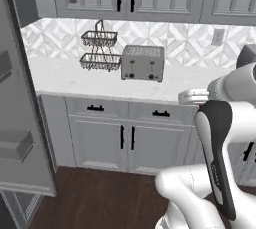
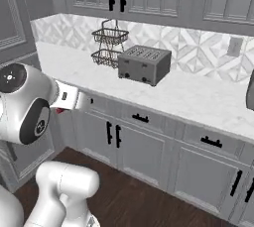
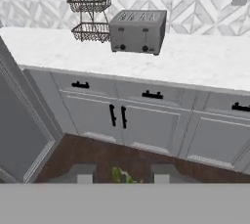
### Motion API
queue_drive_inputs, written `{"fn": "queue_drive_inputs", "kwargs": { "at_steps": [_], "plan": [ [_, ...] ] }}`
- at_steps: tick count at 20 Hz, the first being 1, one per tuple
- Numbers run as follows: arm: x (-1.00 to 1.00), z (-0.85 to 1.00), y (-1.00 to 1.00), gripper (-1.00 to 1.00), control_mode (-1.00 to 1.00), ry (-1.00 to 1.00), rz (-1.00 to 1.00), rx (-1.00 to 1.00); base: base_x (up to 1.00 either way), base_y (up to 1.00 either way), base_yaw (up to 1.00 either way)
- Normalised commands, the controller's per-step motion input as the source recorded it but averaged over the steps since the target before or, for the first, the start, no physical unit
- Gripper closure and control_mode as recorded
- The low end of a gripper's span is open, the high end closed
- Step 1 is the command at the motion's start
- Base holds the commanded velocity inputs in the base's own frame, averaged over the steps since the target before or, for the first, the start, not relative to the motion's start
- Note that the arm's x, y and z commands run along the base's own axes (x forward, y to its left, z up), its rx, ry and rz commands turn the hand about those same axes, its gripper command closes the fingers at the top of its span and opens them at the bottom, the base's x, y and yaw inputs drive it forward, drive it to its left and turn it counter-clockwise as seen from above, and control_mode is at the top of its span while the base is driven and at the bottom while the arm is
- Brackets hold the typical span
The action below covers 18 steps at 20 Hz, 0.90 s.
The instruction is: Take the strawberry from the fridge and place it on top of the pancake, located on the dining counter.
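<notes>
My gripper [image 3: 122, 174] is shut on the strawberry [image 3: 122, 175]. Only the berry's green top peeks up between the two dark fingertips [image 3: 80, 173]. In the right base view a red speck of the strawberry [image 2: 59, 110] shows under the white hand of the gripper [image 2: 74, 101], which hangs in the air in front of the cabinets. The fridge [image 1: 20, 123] stands at the left with its grey door swung open, and the door's edge [image 3: 19, 135] is at the left of the hand view. The pancake and the dining counter are out of view.
A white worktop [image 1: 75, 78] runs ahead with a silver toaster [image 1: 142, 63] and a two-tier wire basket [image 1: 100, 50] on it. Light grey cabinets with black handles [image 1: 125, 138] stand below and above. A dark wood floor [image 1: 100, 198] lies between me and them.
</notes>
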Motion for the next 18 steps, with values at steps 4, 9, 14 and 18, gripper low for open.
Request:
{"fn": "queue_drive_inputs", "kwargs": {
  "at_steps": [4,9,14,18],
  "plan": [
    [0.00,0.00,0.00,1.00,1.00,0.00,0.00,0.00,0.00,-0.81,-0.74],
    [0.00,0.00,0.00,1.00,1.00,0.00,0.00,0.00,0.00,-0.80,-0.74],
    [0.00,0.00,0.00,1.00,1.00,0.00,0.00,0.00,0.00,-0.78,-0.75],
    [0.00,0.00,0.00,1.00,1.00,0.00,0.00,0.00,0.00,-0.76,-0.76]
  ]
}}
